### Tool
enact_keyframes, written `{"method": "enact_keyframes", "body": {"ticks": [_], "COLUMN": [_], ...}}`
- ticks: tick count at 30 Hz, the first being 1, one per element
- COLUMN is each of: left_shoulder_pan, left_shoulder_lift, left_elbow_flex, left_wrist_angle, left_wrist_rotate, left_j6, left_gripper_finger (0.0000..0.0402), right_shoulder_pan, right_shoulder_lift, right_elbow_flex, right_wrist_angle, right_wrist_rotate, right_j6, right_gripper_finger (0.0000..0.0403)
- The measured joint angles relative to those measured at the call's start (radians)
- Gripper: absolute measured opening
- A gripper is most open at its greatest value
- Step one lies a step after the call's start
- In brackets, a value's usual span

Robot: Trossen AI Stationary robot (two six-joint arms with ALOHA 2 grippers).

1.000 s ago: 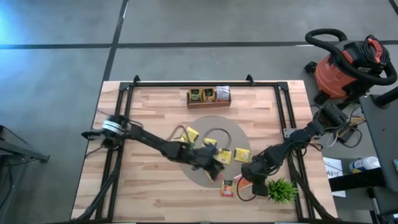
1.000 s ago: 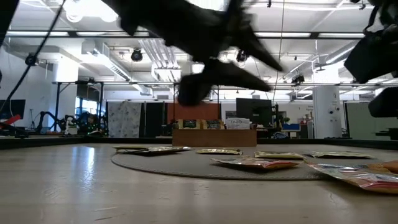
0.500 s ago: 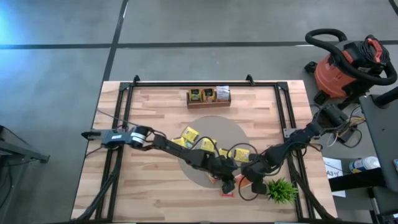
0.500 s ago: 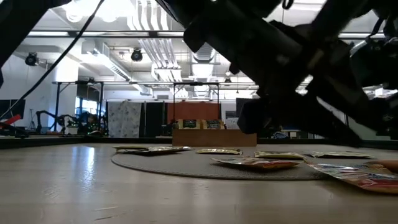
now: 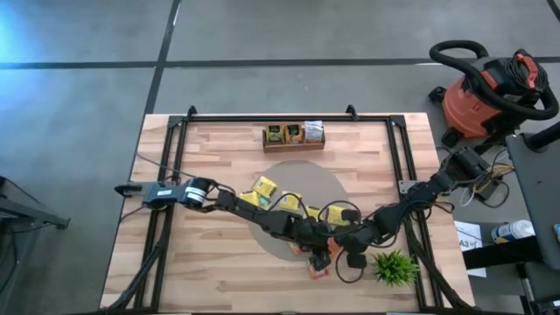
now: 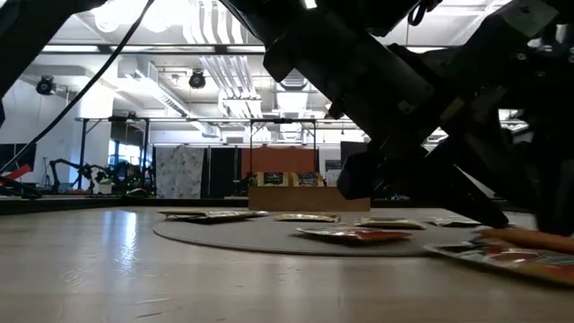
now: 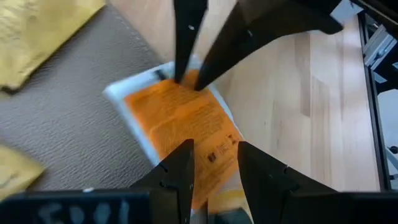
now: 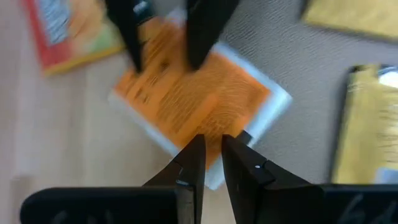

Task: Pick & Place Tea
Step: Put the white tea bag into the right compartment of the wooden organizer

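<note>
From above, both arms meet at the grey round mat's [image 5: 328, 188] five o'clock edge, with about five yellow tea packets [image 5: 265, 188] loose on it and three packets in the wooden tray [image 5: 294, 134] at twelve o'clock. In the left wrist view, the left gripper [image 7: 212, 158] hangs, fingers apart, over one orange packet [image 7: 180, 121]. In the right wrist view, the right gripper [image 8: 211, 155], fingers narrowly apart, hovers over the same packet.

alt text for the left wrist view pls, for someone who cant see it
The left gripper and the right gripper meet from opposite sides over an orange tea packet with a white border, lying half on a grey mat, half on the wooden table. Yellow packets lie nearby.
</note>
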Motion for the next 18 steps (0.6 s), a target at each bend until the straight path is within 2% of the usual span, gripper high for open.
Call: {"method": "enact_keyframes", "body": {"ticks": [3, 6, 13, 18], "left_shoulder_pan": [0.0, 0.0, 0.0, -0.016], "left_shoulder_lift": [0.0, 0.0, 0.0, -0.012], "left_elbow_flex": [0.0, 0.0, 0.0, 0.031], "left_wrist_angle": [-0.006, -0.001, -0.008, -0.025], "left_wrist_rotate": [-0.002, -0.004, 0.0, -0.017], "left_j6": [-0.008, -0.02, -0.031, -0.038], "left_gripper_finger": [0.0117, 0.0117, 0.0117, 0.0117], "right_shoulder_pan": [-0.004, -0.004, -0.005, -0.018], "right_shoulder_lift": [0.0, 0.0, -0.062, -0.158], "right_elbow_flex": [0.004, 0.004, 0.004, -0.023], "right_wrist_angle": [-0.002, -0.003, -0.026, -0.038], "right_wrist_rotate": [0.095, 0.135, 0.066, 0.064], "right_j6": [0.0, 0.0, 0.1, 0.207], "right_gripper_finger": [0.0054, 0.0054, 0.0054, 0.0054]}}
